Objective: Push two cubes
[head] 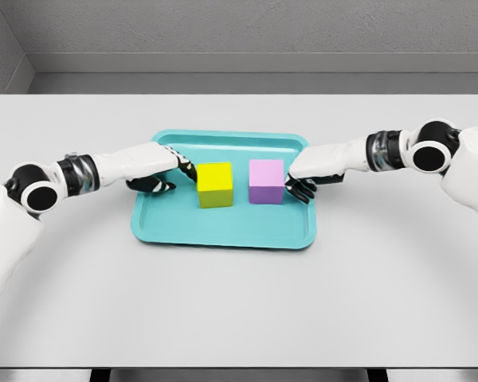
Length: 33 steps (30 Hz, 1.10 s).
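Matt cubes (215, 185), smooth teal tray (223, 235), matt table (239, 302)

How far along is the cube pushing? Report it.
Done: both hands are at the cubes on the tray. In hand: left hand against the yellow cube, right hand against the purple cube. Left: a gap separates the cubes.

Head camera looks down (steeply) over the table (239, 302).
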Tool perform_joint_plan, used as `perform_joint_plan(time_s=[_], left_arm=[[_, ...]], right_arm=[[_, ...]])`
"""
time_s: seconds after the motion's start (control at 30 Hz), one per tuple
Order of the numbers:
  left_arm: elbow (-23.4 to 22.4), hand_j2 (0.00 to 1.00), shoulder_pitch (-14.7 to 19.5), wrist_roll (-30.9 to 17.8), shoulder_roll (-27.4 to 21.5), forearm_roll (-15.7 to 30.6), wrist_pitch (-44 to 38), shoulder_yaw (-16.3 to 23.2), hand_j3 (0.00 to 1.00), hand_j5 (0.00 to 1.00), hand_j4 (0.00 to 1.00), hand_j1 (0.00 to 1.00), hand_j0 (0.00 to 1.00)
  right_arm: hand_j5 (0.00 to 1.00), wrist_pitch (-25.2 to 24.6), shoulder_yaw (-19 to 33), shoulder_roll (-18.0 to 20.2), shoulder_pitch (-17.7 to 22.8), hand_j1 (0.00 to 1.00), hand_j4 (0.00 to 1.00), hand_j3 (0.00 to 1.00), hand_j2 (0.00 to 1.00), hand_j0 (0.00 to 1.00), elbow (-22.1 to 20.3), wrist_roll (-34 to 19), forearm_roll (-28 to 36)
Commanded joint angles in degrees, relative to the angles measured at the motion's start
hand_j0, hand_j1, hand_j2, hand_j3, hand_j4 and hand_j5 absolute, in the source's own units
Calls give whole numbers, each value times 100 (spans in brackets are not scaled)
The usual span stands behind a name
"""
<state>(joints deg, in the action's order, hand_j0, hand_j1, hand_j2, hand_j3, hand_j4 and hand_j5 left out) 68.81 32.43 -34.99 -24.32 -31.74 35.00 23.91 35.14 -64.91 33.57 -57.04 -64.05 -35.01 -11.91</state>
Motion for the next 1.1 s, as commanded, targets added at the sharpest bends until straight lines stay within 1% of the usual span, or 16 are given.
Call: perform_joint_plan(time_s=[0.0, 0.07, 0.17, 0.2, 0.23, 0.27, 0.37, 0.43, 0.6, 0.97, 1.07], left_arm=[[0, 61, 0, -1, 15, 19, 0, 8, 61, 61, 61, 61, 61], [0, 61, 35, -1, 59, 19, 0, 87, 61, 61, 61, 61, 61], [0, 61, 62, -1, 68, 19, 0, 96, 61, 61, 61, 61, 61], [0, 60, 62, -1, 68, 10, 0, 96, 60, 60, 60, 60, 60], [0, 60, 79, -1, 68, 10, 0, 184, 60, 60, 60, 60, 60], [1, 60, 105, -1, 103, 10, 0, 193, 60, 60, 60, 60, 60], [1, 60, 105, -1, 121, 19, 0, 210, 60, 60, 60, 60, 60], [9, 60, 114, -1, 156, 27, 0, 210, 60, 60, 60, 60, 60], [9, 60, 114, -1, 173, 27, 0, 219, 60, 60, 60, 60, 60], [-8, 59, 229, -1, 165, 36, 0, 210, 59, 59, 59, 59, 59], [18, 59, 237, -1, 59, 124, 0, 149, 59, 59, 59, 59, 59]], right_arm=[[11, -14, 5, -18, 0, 11, 11, 11, 11, 11, -2, 1, 31], [11, -14, 5, -18, 0, 11, 11, 11, 11, 11, 42, 1, 31], [11, -14, -4, -18, 0, 11, 11, 11, 11, 11, 191, 1, 31], [11, -14, 5, -18, 0, 11, 11, 11, 11, 11, 288, 1, 22], [11, -14, 5, -18, -9, 11, 11, 11, 11, 11, 393, 1, -57], [11, -14, 5, -18, -18, 11, 11, 11, 11, 11, 402, 1, -57], [11, -14, 5, -167, -70, 11, 11, 11, 11, 11, 604, 1, -66], [11, -14, -4, -229, -97, 11, 11, 11, 11, 11, 657, 1, -75], [11, -14, -39, -308, -114, 11, 11, 11, 11, 11, 657, 1, -92], [11, -14, -39, -343, -123, 11, 11, 11, 11, 11, 649, 1, -171], [11, -14, -39, -352, -158, 11, 11, 11, 11, 11, 657, 1, -171]])
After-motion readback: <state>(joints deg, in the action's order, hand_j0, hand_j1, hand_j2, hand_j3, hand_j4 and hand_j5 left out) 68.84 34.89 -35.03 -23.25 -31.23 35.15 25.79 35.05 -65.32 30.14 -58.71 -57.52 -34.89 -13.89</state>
